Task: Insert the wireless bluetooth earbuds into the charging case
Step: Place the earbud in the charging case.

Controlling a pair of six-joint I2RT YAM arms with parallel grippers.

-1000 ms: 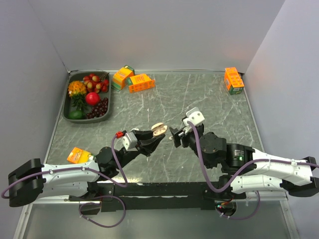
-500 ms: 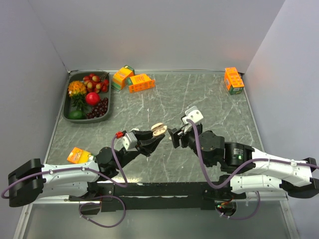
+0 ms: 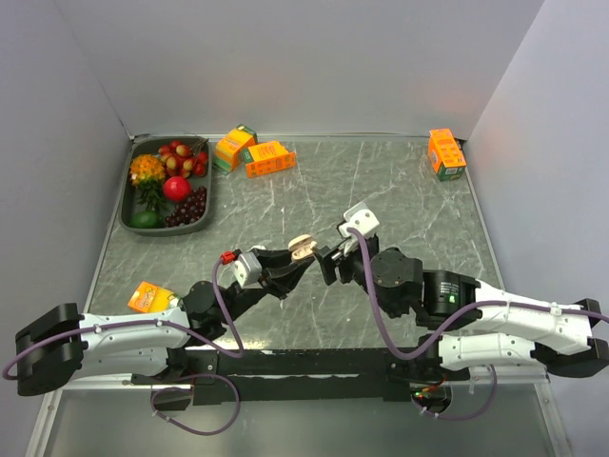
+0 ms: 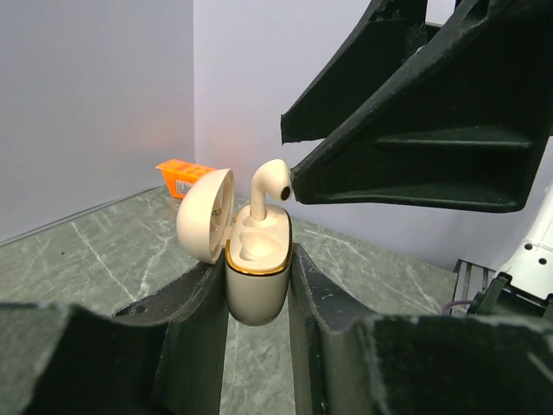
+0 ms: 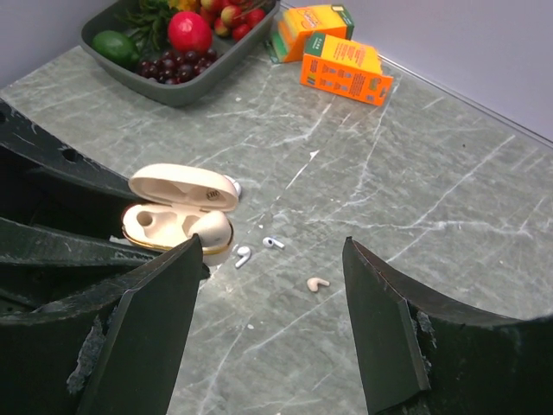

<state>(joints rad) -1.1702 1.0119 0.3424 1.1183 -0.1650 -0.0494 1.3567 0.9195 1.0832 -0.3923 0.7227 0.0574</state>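
My left gripper [image 4: 257, 285] is shut on the cream charging case [image 4: 257, 277] and holds it upright above the table with its lid [image 4: 206, 216] open. One cream earbud [image 4: 268, 186] stands stem-down in a slot and sticks up out of the case; the other slot is empty. My right gripper [image 5: 272, 246] is open wide just right of the case [image 5: 177, 226], and one fingertip [image 4: 298, 177] is right at the earbud's head. On the table below lie two tiny white earbuds [image 5: 243, 255] [image 5: 274, 243] and a cream one [image 5: 317, 283]. From above, the case [image 3: 301, 248] sits between both grippers.
A dark tray of fruit [image 3: 133, 205] stands at the back left. Two orange boxes [image 3: 269, 158] lie at the back middle, and another [image 3: 445, 152] at the back right. An orange packet [image 3: 150, 296] lies near the left arm.
My right gripper has moved left, closing in on the case. The left gripper and the case have stayed still.
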